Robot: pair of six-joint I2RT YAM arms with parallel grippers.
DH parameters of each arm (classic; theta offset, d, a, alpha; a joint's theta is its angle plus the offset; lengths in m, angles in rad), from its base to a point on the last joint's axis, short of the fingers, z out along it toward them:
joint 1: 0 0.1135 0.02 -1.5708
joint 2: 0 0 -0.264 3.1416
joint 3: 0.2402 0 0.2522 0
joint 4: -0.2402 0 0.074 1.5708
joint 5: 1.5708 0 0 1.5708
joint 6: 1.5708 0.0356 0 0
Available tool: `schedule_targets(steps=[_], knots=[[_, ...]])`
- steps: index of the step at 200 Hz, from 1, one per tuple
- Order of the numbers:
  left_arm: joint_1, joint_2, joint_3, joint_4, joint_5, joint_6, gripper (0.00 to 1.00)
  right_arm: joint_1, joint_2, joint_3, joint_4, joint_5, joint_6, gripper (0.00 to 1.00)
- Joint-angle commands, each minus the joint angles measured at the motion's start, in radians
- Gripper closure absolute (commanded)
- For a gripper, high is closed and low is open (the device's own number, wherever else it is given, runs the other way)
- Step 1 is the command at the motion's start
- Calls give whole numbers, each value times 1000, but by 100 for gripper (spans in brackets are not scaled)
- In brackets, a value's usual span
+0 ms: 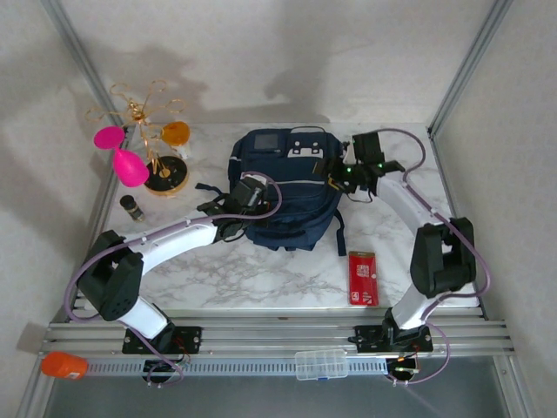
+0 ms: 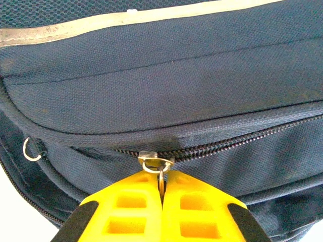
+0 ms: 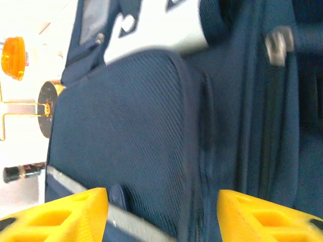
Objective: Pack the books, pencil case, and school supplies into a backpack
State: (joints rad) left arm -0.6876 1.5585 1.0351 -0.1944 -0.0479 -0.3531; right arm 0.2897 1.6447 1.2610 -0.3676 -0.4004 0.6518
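Marble worktop occupies the centre of the top view. The dark navy backpack lies flat at upper centre of it, white trim and grey panel toward the far edge. Left claw sits at the backpack's left side; its yellow fingers are pressed together, pinching the metal zipper pull of a closed zip. Right claw is at the backpack's upper right edge, fingers spread wide with fabric between them, gripping nothing. 1 gold wire stand stands upper left. 1 red packet lies lower right. 1 small dark bottle lies at left.
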Motion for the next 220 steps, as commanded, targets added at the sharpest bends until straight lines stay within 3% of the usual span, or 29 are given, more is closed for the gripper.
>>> schedule_targets(steps=[1, 18, 41, 67, 100, 146, 163, 185, 220], knots=[[-15, 4, 28, 35, 23, -31, 100, 43, -77, -101, 99, 5, 181, 40], [-15, 8, 29, 37, 25, -30, 100, 84, -112, -154, 166, 13, 252, 40], [-16, 14, 31, 34, 20, -27, 100, 118, -126, -203, 264, 8, 324, 51], [-18, 12, 33, 23, 21, -19, 100, 105, -96, -152, 205, 85, 259, 71], [-63, 8, 60, -20, 18, -40, 100, 32, -58, -84, 184, 22, 121, 99], [-139, 44, 119, -46, -3, -117, 100, -83, -8, 64, 60, -48, -175, 100], [-135, 57, 136, -91, -77, -95, 100, -87, 34, 123, -13, -24, -256, 100], [-103, 45, 122, -136, -134, -21, 100, -103, 50, 125, -14, -14, -268, 100], [41, -3, 18, -91, -91, 86, 100, -112, 68, 124, -14, -20, -292, 100]])
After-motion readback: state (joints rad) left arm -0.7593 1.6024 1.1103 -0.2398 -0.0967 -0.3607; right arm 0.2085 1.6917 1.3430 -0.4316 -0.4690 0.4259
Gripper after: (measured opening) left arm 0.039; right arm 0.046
